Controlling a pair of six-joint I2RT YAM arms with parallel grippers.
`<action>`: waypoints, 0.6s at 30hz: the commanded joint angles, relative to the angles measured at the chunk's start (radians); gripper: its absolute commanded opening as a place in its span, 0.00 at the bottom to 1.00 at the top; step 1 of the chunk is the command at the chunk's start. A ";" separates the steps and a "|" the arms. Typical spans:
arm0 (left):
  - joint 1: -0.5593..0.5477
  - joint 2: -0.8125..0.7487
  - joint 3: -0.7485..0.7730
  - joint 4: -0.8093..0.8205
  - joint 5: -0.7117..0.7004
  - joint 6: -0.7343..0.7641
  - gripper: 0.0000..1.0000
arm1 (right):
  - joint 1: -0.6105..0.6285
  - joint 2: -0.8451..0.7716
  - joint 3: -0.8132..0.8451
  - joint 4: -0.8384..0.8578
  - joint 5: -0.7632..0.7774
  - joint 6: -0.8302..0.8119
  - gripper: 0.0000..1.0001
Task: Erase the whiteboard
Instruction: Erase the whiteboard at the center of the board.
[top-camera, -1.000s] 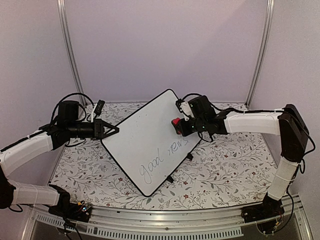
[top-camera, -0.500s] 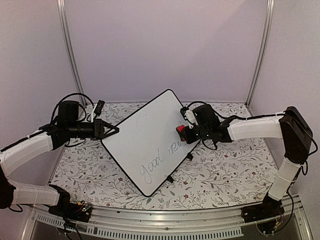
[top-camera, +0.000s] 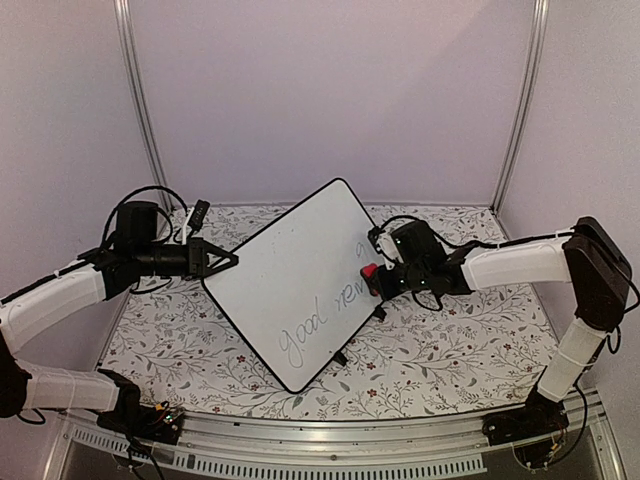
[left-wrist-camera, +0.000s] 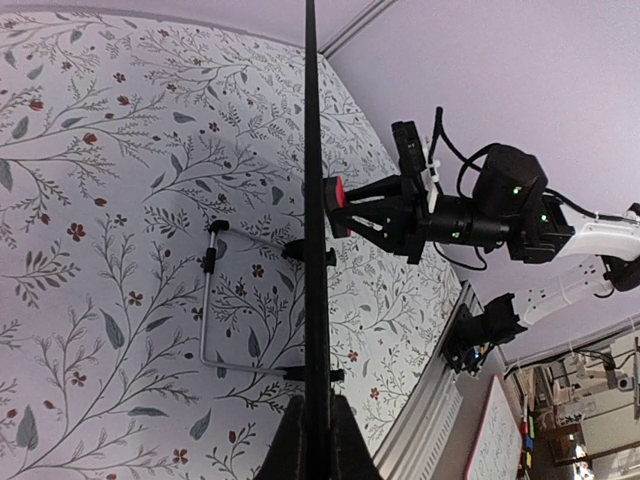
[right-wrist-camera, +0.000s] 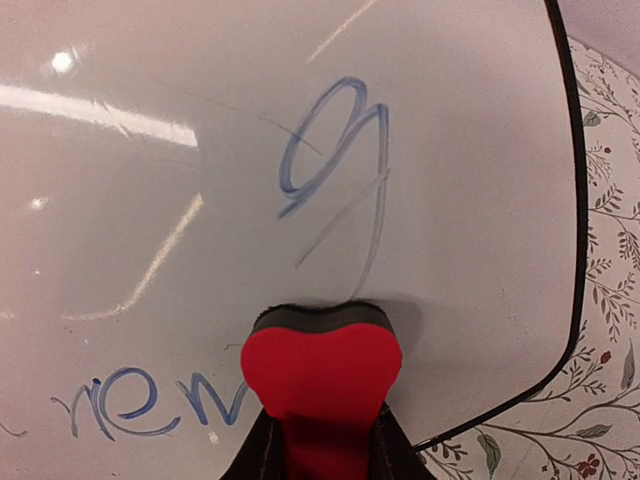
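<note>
At the left edge of the tabletop (top-camera: 450, 350), the left gripper (top-camera: 228, 260) has its jaws closed tight on the left rim of the whiteboard (top-camera: 290, 260). In the left wrist view both fingers (left-wrist-camera: 296, 445) pinch the thin black frame edge-on. This grip appears intended to brace the board against the push of wiping. The whiteboard sits askew across the middle of the tabletop, one corner toward the far edge and another toward the near edge. It is raised at a slant, with a wire prop (left-wrist-camera: 207, 310) visible behind it. Its upper area is bare, while the words "good news" (top-camera: 320, 320) run along its lower right side. To the right, the right gripper (top-camera: 376, 276) is clamped on a red eraser (top-camera: 369, 271), whose dark pad is pressed flat to the board face near its right rim. The right wrist view puts the eraser just under a separate "9"-like mark, and a faint smear trails off that mark. Judged from this, erasure has barely begun and most of the lettering awaits the pad.
</note>
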 joint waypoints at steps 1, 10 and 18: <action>-0.008 -0.005 -0.012 0.028 0.067 0.044 0.00 | -0.005 -0.008 -0.040 -0.045 -0.017 0.009 0.00; -0.007 -0.006 -0.013 0.028 0.066 0.042 0.00 | -0.006 -0.017 -0.029 -0.043 -0.005 0.009 0.00; -0.008 -0.006 -0.013 0.027 0.068 0.044 0.00 | -0.009 0.021 0.111 -0.075 0.011 -0.007 0.00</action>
